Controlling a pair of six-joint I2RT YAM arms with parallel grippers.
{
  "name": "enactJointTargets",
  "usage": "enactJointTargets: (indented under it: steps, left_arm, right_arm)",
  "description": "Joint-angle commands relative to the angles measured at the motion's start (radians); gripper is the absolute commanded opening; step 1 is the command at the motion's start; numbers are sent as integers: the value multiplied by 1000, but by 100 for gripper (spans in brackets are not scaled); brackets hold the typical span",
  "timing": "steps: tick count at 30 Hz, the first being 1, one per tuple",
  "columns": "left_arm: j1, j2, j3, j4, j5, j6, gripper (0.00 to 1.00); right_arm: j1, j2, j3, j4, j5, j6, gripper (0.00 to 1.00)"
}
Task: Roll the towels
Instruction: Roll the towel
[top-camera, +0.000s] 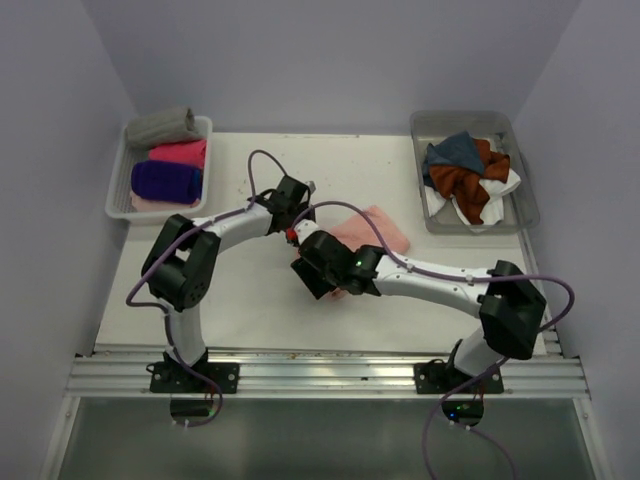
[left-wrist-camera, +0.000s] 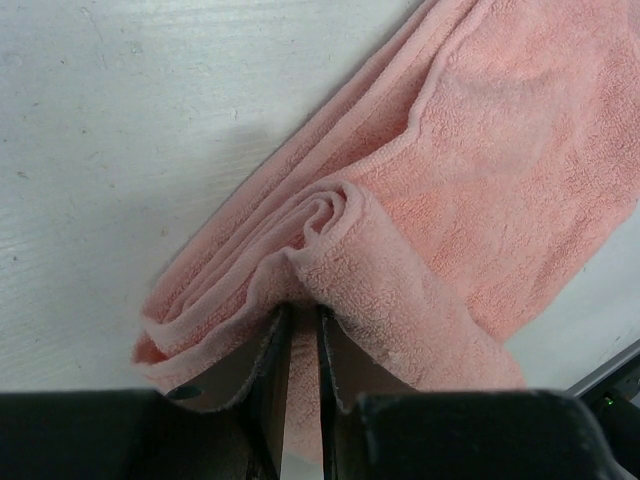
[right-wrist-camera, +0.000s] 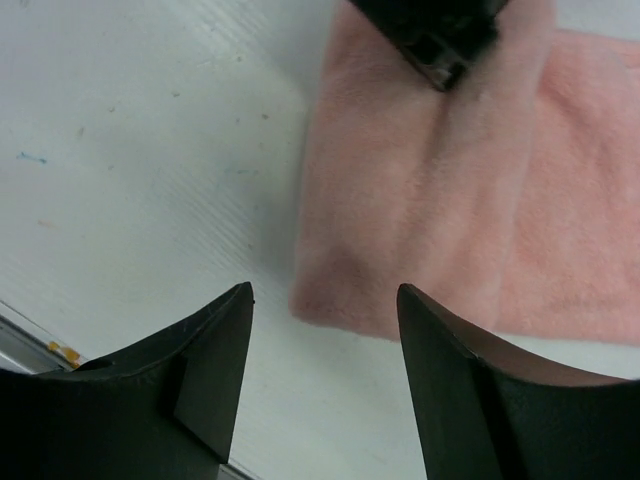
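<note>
A salmon pink towel (top-camera: 375, 228) lies folded in the middle of the table, its near end curled into the start of a roll (left-wrist-camera: 330, 215). My left gripper (top-camera: 295, 233) is shut on that curled end, its fingers (left-wrist-camera: 272, 350) pinching the cloth between them. My right gripper (top-camera: 312, 272) is open and empty, hovering just above the table in front of the towel's near corner (right-wrist-camera: 340, 290). The left gripper shows at the top of the right wrist view (right-wrist-camera: 435, 35). Rolled grey (top-camera: 162, 126), hot pink (top-camera: 180, 152) and purple (top-camera: 166, 180) towels lie in the left tray.
The white tray (top-camera: 120, 205) with the rolled towels sits at the back left. A grey tray (top-camera: 525, 215) at the back right holds loose teal (top-camera: 455, 152), rust orange (top-camera: 465, 185) and white (top-camera: 500, 190) towels. A metal rail (top-camera: 320, 365) runs along the near table edge.
</note>
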Motion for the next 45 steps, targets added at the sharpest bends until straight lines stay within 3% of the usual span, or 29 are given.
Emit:
enactJointTargets:
  steps: [1,6,11,14,15,17,19,21,24,27,28,29,37,45]
  left_arm:
    - [2,19,29,-6,21,34,19]
    - [3,24,29,-7,27,34,19]
    - [10,26,27,-9,36,34,20]
    - [17,16,18,-10,39,36,23]
    - [22,12,15,-10,46,33,24]
    - [37,-8,-2,8,99,31,30]
    - [77,-28,-20,20,124,36,37]
    - [129,-69,-34,24,156,39,42]
    - [190,-149,-65,22,182,52,54]
    - [230,-237,-115,16,182,63,81]
    - [237,-258,-158,13,173,74,96]
    - [247,-292,-186,11,164,79,99]
    - [269,-421,-419,157,292,13,100]
    - [221,-419,-470,214,316,-35,99]
  right_arm:
    - [13,75,36,51,6,-110,65]
    - [24,161,2,111,95,-115,72]
    - [24,246,-48,175,178,-103,70]
    - [24,266,-83,215,227,-69,53]
    - [24,267,-93,225,249,-54,39]
    - [23,272,-107,238,256,-43,28]
    - [21,263,-116,254,246,-30,7]
    - [15,247,-130,280,203,-39,0]
    - [16,200,-140,323,85,-55,0]
    - [4,160,-120,312,-33,-24,0]
    - [-2,137,-117,312,-73,-14,0]
    - [-10,128,-116,323,-149,-1,0]
    - [-115,72,-154,410,-489,155,0]
    - [-209,80,-231,527,-704,284,0]
